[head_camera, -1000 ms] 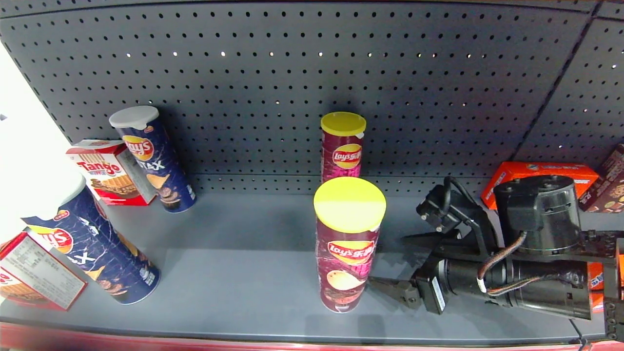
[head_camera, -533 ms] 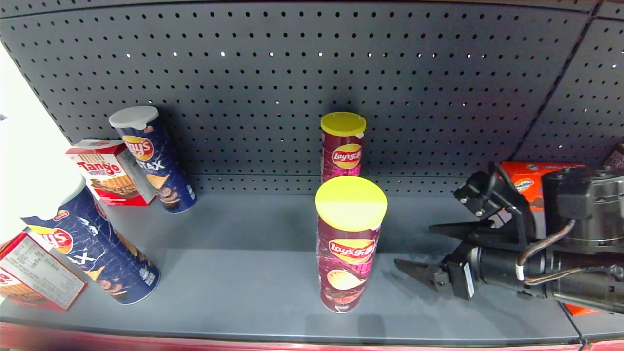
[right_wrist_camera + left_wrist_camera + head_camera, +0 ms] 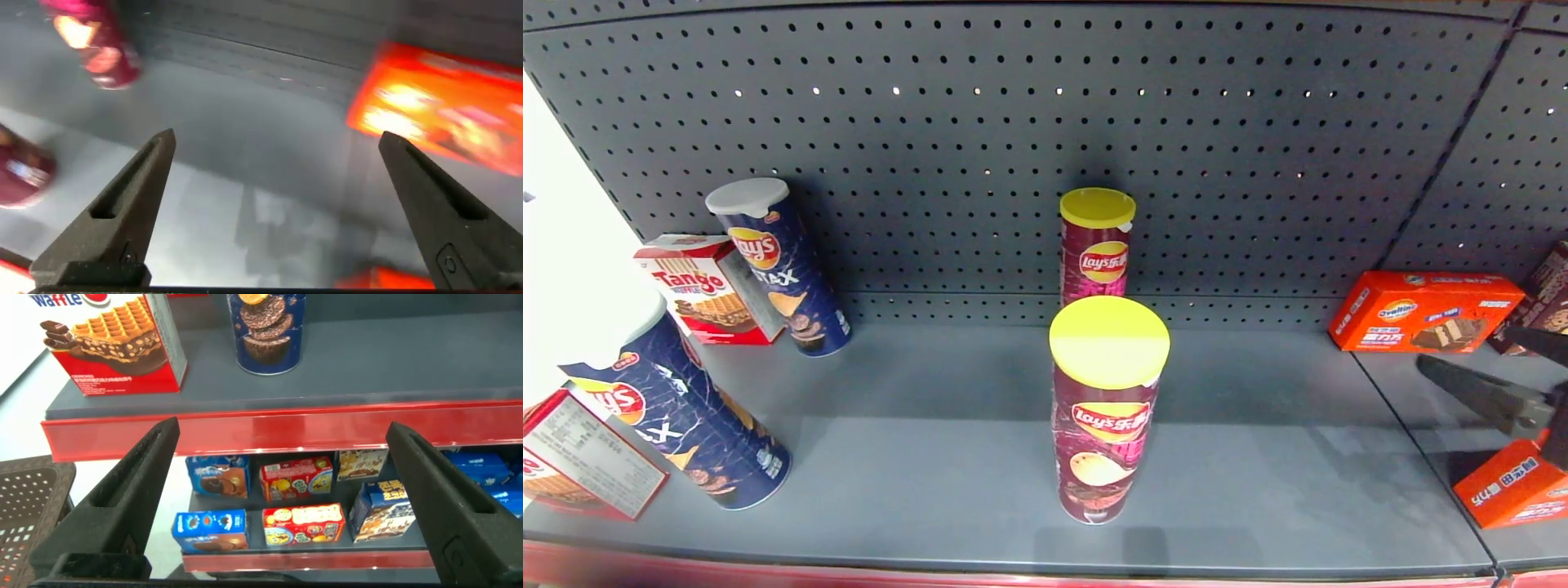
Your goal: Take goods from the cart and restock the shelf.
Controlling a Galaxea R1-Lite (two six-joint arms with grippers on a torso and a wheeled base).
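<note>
The grey shelf (image 3: 931,457) is seen stocked but with wide bare stretches between its groups of goods. Two blue cans are stood at its left, one at the back (image 3: 776,265) and one nearer the front (image 3: 678,416), each just beside a wafer box (image 3: 707,286). At the middle, a front maroon can (image 3: 1107,408) with a yellow lid is placed upright near the shelf's front edge, in line with a rear maroon can (image 3: 1096,245) set against the back panel. Two orange boxes are laid at the right, a large one (image 3: 1425,310) at the back and a small one (image 3: 1515,482) near the front.

The right gripper (image 3: 274,140) is held over the shelf's right end, between those orange boxes, its jaws spread wide with nothing between them. The left gripper (image 3: 282,429) is held lower, before the shelf's red front lip (image 3: 245,429), its jaws likewise parted and empty.

The placing step is judged done, and another item is presumably to be fetched from the cart. The front maroon can, tall and narrow and close to the edge, could be toppled off if it were brushed by a passing arm. The small orange box could be nudged by the right gripper, and the red lip could be caught by the left gripper if it were raised carelessly.
</note>
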